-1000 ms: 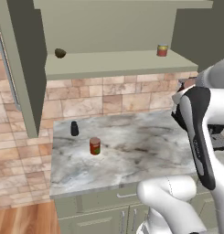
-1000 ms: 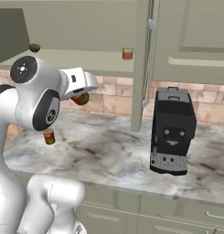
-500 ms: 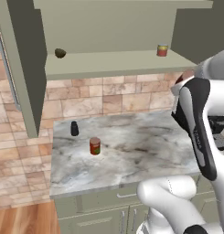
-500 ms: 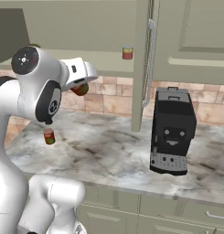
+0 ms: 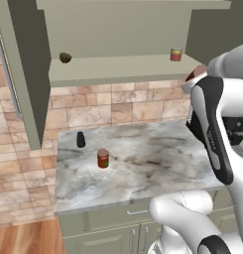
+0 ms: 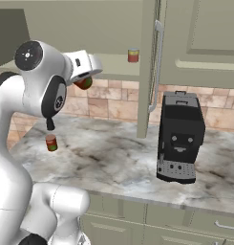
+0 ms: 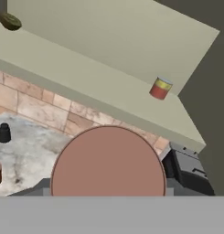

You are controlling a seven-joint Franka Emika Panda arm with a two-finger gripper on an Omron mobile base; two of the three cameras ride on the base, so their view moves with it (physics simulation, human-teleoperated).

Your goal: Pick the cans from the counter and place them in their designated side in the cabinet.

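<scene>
Jaws are closed around the red-orange can with a green-patterned label, held by the gripper just below the shelf edge of the cabinet. At nine o'clock of the marble counter another labelled red can is seen upright, with a small black bottle near its eleven o'clock. On the shelf, a shorter red-and-yellow can is set at three o'clock, well apart from a dark round object at nine o'clock. A black coffee machine is set on the counter.

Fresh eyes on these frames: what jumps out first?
The white arm with its pincer raised just under the cabinet shelf, shut on a labelled red can with green on it. Then the black coffee machine on the marble counter, and the other labelled red can standing by the small black bottle.
</scene>
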